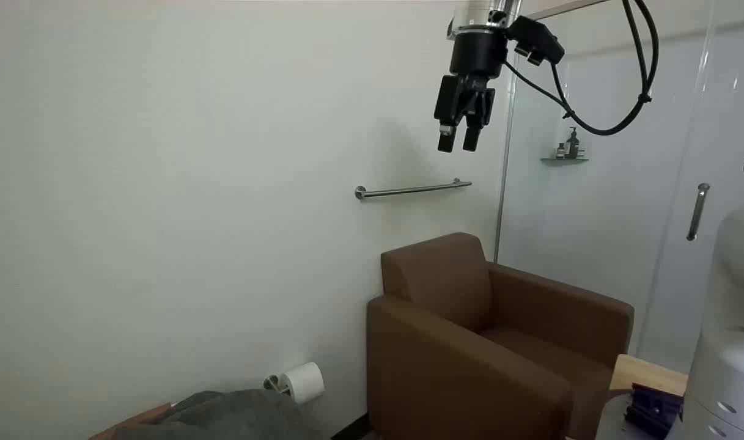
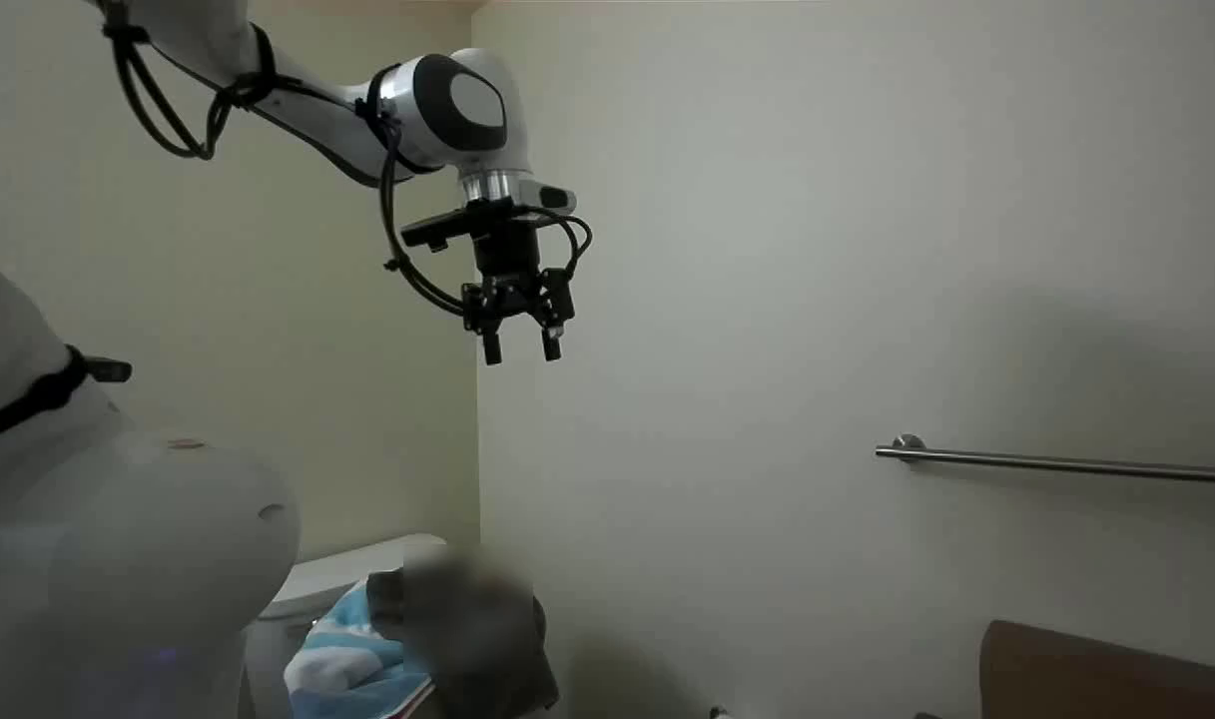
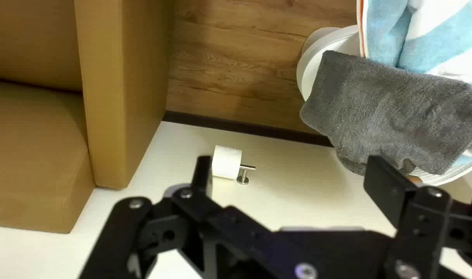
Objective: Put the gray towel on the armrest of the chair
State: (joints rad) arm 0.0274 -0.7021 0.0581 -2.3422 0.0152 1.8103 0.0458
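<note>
The gray towel [image 3: 391,112] lies loosely over a white round container and a striped towel at the right of the wrist view. It also shows at the bottom of both exterior views [image 1: 237,415] [image 2: 497,659], partly blurred in one of them. The brown chair [image 1: 439,275] stands against the wall; its near armrest [image 1: 463,354] is bare and also shows in the wrist view [image 3: 104,93]. Only the chair's back corner [image 2: 1096,674] shows in an exterior view. My gripper [image 1: 458,143] is open and empty, high above the towel and the chair [image 2: 522,350] [image 3: 288,170].
A metal wall bar [image 1: 414,190] is fixed above the chair. A toilet paper roll [image 3: 226,162] hangs on the wall between chair and towel. A blue and white striped towel [image 3: 445,35] lies under the gray one. A glass shower wall [image 1: 604,214] stands behind the chair.
</note>
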